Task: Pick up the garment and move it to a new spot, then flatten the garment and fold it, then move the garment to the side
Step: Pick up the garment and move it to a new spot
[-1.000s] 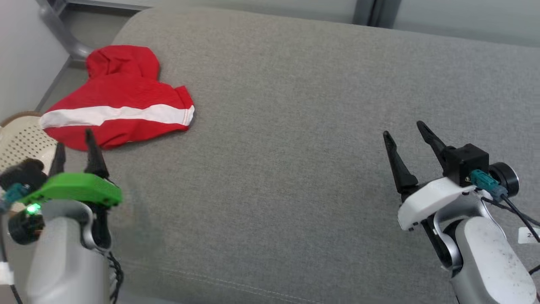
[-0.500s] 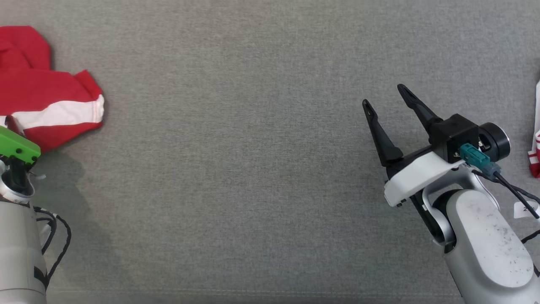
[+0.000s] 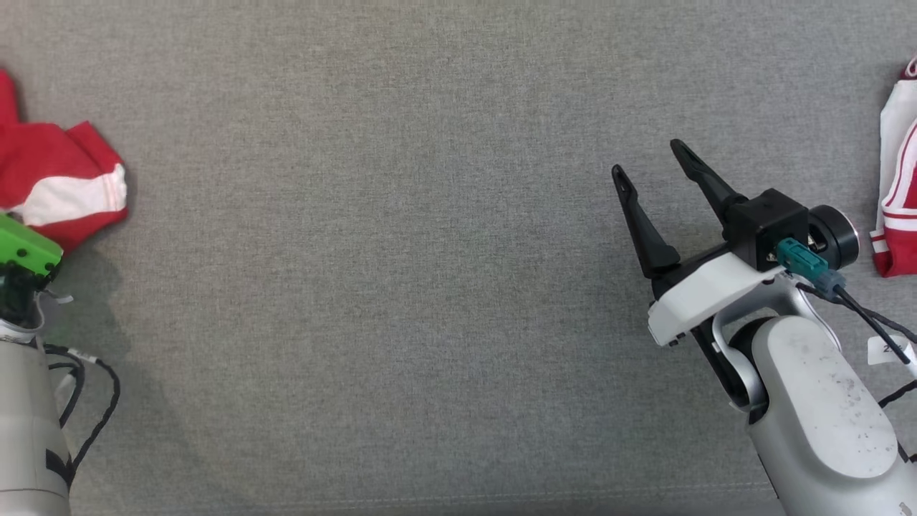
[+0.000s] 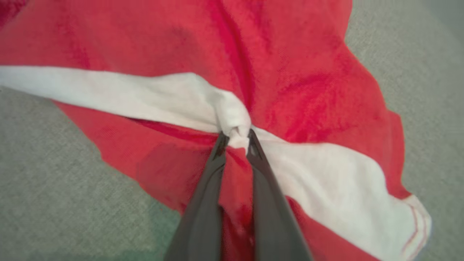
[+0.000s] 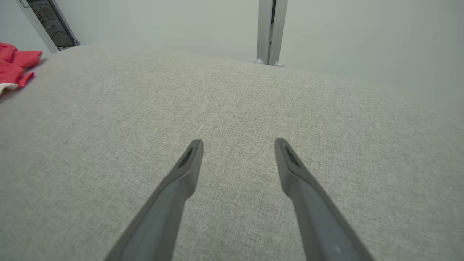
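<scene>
**Left claw takes hold of the red garment**

We see the left claw (image 4: 235, 136) closed on the red cloth garment with the broad white band (image 4: 308, 90). Its two dark fingers (image 4: 206, 188) have drawn together and pinch a small bunch of the white band between their tips, so the fabric puckers toward the grip. A second ago this claw stood open, just short of the garment's near edge; now the pinch is made.

The garment lies on the grey fabric-covered bench (image 3: 401, 287), at the far left of the head view, and most of it looks to rest flat around the pinched bunch. The head camera has swung since a second ago, so the garment's place at the picture's edge is no move of its own.

The right claw (image 3: 648, 159) hovers above bare bench with its fingers spread wide and nothing between them, well apart from the garment. A second cloth, red and white, lies at the right edge.

We judge that the pick-up has begun: the hold is taken but the lift is not yet done. The pinch is narrow, so the cloth will likely hang bunched when raised, and flattening will need care.
</scene>
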Controlling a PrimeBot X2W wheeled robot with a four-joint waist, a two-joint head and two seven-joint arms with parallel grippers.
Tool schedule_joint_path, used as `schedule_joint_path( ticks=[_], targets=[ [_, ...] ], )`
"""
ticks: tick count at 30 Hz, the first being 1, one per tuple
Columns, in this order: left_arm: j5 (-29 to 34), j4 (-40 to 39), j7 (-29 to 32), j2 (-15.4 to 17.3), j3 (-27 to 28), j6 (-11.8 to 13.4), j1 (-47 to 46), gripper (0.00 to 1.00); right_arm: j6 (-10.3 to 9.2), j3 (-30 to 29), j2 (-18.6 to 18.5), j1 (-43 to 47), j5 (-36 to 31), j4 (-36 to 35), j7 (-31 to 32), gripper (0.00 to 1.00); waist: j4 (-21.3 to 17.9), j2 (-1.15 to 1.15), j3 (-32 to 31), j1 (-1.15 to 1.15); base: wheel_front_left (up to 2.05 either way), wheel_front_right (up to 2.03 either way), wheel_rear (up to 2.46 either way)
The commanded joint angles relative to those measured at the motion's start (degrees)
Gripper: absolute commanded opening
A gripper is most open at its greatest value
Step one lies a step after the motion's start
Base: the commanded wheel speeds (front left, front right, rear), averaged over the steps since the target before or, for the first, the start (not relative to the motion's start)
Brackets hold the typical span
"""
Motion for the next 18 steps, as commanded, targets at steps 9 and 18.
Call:
schedule_joint_path(
  ticks=[9, 18],
  targets=[
    [0.8, -17.1, -6.3, -2.4, -3.8, -5.9, -2.9, 0.0, -0.08, -1.4, 2.2, 2.9, 1.2, 4.4, -3.4, 1.0, 1.5, 0.0, -11.6, -0.01, 0.0, 0.0, 0.0],
    [2.4, -32.1, -5.8, -7.3, -10.9, -8.5, -3.2, 0.0, -0.08, -3.1, 3.7, 5.6, 1.5, 6.7, -4.7, 1.0, -2.5, 0.0, -17.9, -0.01, 0.0, 0.0, 0.0]
  ],
)
